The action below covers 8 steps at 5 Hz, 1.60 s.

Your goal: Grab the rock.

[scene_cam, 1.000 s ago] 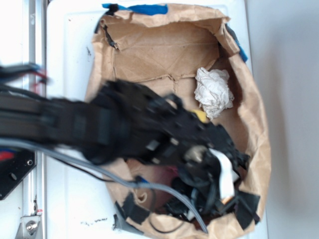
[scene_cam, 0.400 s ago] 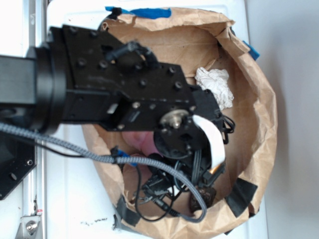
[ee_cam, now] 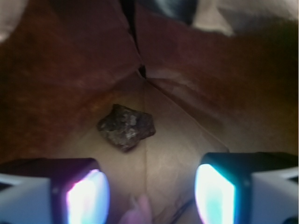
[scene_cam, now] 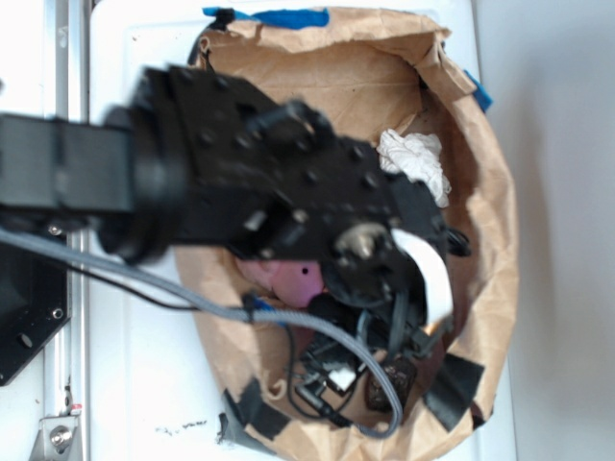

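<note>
Shifted right over the paper bag [scene_cam: 500, 288], the arm hides what only the wrist shows: spread fingers [ee_cam: 88, 193] short of the rock [ee_cam: 126, 127].

The black arm [scene_cam: 221, 187] reaches in from the left, its wrist tilted downward. The gripper [ee_cam: 149, 193] has its jaws spread wide, nothing between the two glowing pads [ee_cam: 88, 198].
</note>
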Tool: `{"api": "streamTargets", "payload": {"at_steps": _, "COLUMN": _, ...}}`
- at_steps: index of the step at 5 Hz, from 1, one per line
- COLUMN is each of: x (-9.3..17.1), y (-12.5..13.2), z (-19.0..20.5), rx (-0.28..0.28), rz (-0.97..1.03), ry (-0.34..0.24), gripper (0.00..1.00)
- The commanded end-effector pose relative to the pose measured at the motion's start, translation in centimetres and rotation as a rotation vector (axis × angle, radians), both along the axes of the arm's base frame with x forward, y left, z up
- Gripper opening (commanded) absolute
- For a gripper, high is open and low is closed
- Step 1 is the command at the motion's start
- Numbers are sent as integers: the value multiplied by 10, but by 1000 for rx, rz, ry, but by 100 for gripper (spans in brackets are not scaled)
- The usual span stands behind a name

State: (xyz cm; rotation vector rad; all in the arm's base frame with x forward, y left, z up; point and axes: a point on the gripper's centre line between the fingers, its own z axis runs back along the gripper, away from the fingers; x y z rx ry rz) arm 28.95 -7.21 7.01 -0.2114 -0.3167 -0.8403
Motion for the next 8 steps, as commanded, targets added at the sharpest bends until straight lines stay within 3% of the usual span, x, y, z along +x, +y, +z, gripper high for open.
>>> {"api": "streamTargets", "payload": {"at_steps": 1, "x": 10, "y": -36, "z": -13, "rx": 39, "rz": -162, "ry": -42, "gripper": 100}}
{"api": "streamTargets", "payload": {"at_steps": 2, "x": 13, "y": -43, "z": -23, "rx": 46, "rz": -242, "ry": -69, "gripper": 100}}
{"api": "streamTargets", "payload": {"at_steps": 4, "x": 5, "y": -49, "z": -24, "rx": 13, "rz": -357, "ry": -56, "gripper": 100}}
{"api": "streamTargets", "payload": {"at_steps": 5, "x": -1, "y": -53, "z": -24, "rx": 27, "rz": -398, "ry": -70, "gripper": 100}}
{"api": "streamTargets", "payload": {"at_steps": 6, "x": 1, "y": -53, "z": -26, "rx": 19, "rz": -363, "ry": -73, "gripper": 0}}
{"api": "streamTargets", "payload": {"at_steps": 8, "x": 11, "y": -43, "z": -22, "rx": 23, "rz": -267, "ry": -62, "gripper": 0}}
